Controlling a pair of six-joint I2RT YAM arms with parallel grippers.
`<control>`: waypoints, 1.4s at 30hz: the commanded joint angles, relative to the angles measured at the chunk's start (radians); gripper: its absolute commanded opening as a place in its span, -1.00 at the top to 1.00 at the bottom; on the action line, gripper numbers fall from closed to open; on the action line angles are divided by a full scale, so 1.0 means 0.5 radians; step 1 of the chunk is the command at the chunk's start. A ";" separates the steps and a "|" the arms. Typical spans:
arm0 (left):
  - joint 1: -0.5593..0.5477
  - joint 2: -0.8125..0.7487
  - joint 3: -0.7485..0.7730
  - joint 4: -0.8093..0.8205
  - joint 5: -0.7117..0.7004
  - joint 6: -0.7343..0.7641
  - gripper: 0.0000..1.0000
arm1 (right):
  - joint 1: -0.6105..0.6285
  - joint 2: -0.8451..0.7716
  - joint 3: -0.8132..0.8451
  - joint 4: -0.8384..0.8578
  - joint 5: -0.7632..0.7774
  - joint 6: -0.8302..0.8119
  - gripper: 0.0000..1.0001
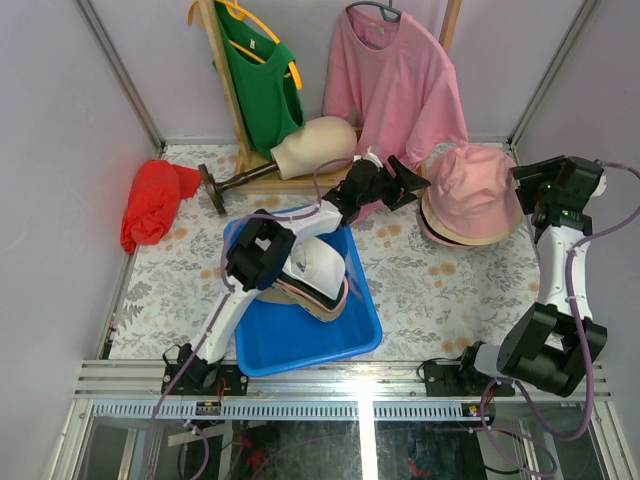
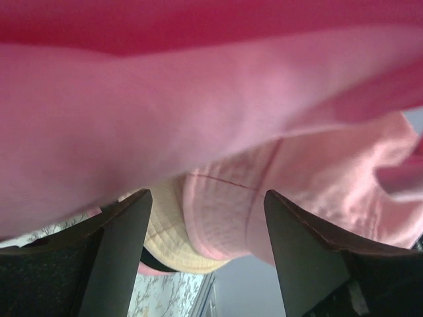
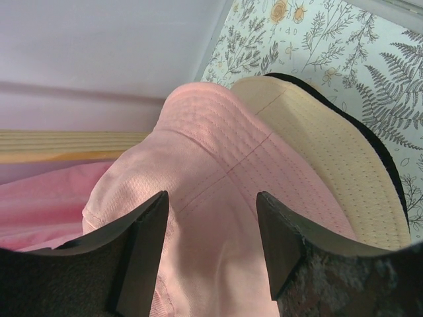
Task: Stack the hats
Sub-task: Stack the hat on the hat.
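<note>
A pink bucket hat (image 1: 472, 188) tops a pile at the back right, over a tan hat (image 1: 480, 238) and a black one. My left gripper (image 1: 411, 184) is open just left of that pile; in its wrist view the pink hat (image 2: 238, 205) and a cream brim (image 2: 165, 244) lie beyond the open gripper (image 2: 208, 193). My right gripper (image 1: 521, 188) is open at the pile's right side, and its wrist view shows the gripper (image 3: 211, 194) over the pink crown (image 3: 218, 165), gripping nothing. A white cap (image 1: 322, 265) lies on other hats in the blue tray (image 1: 350, 345).
A cream mannequin head (image 1: 315, 145) on a stand lies at the back. A red cloth bundle (image 1: 150, 205) is at the far left. A green shirt (image 1: 262, 85) and a pink shirt (image 1: 395, 80) hang on the wooden rack, the pink one just above the left gripper.
</note>
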 commanded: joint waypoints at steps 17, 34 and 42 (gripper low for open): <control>-0.018 0.533 0.445 0.806 -0.338 -0.559 -0.33 | -0.004 0.069 0.100 0.173 -0.067 0.017 -0.25; -0.046 0.541 0.305 0.886 -0.243 -0.544 0.19 | -0.049 0.063 0.101 0.126 -0.009 -0.014 -0.25; -0.055 0.467 0.135 0.917 -0.245 -0.508 0.74 | -0.070 0.077 0.098 0.125 -0.001 -0.035 -0.25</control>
